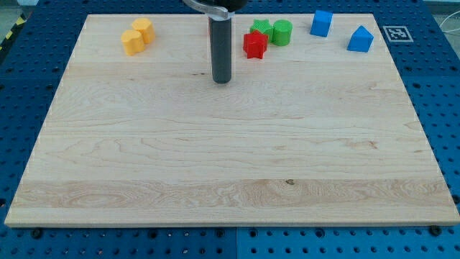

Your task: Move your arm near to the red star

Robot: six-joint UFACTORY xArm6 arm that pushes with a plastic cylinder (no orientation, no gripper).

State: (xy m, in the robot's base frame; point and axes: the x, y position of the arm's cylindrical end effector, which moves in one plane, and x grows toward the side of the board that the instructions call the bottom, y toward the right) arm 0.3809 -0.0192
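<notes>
The red star [254,44] lies near the view's top, right of centre, on the wooden board [230,158]. My tip [221,80] rests on the board to the lower left of the red star, a short gap away and not touching it. A sliver of another red block [210,29] peeks out behind the rod on its left side; its shape is hidden.
A green star [261,29] and a green cylinder [282,32] sit just above and right of the red star. Two blue blocks [321,23] [361,39] lie at the top right. Two yellow blocks [144,29] [132,42] lie at the top left.
</notes>
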